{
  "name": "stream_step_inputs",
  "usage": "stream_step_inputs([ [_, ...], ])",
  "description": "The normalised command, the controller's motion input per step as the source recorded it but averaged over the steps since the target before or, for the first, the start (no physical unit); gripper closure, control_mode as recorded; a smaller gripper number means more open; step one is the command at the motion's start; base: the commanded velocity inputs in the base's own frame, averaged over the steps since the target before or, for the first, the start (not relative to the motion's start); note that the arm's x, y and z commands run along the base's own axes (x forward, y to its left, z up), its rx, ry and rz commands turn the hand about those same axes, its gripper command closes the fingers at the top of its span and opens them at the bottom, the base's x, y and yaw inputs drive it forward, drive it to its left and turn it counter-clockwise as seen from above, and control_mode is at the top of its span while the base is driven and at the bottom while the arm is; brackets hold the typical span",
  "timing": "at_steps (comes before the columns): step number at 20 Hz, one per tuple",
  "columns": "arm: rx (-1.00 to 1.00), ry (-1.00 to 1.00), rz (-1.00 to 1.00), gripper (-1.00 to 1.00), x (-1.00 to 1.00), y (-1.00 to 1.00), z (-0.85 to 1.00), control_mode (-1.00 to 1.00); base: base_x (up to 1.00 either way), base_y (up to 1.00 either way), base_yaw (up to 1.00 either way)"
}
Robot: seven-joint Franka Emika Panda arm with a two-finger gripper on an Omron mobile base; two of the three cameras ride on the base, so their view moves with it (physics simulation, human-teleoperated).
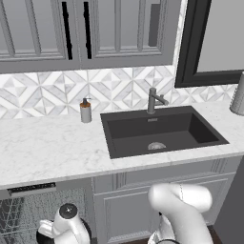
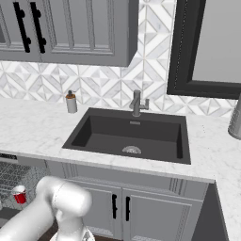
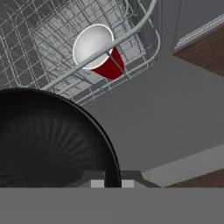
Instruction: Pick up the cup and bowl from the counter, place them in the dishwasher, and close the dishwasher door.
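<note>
Black glossy bowl point(image 3: 52, 140): rim pinched between the closed jaws of the gripper point(image 3: 112, 183), apparently above the dishwasher door point(image 3: 166, 118). Red cup point(image 3: 98, 50): upright in the dishwasher point(image 3: 39, 39) wire rack, beyond the bowl.

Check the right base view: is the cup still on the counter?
No, the cup sits in the dishwasher's wire rack, below the counter edge.
</note>
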Motion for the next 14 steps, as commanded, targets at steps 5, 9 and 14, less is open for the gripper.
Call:
stream_step_inputs([
  [5,-0.05,-0.02,0.0,1.0,0.4,0.23,-0.4,-1.0,0.0,0.0,0.0],
  [9,-0.01,-0.08,0.0,1.0,0.34,0.17,-0.09,-1.0,0.0,0.0,0.0],
  [14,0.0,-0.04,0.0,1.0,0.42,0.06,-0.08,-1.0,0.0,0.0,0.0],
])
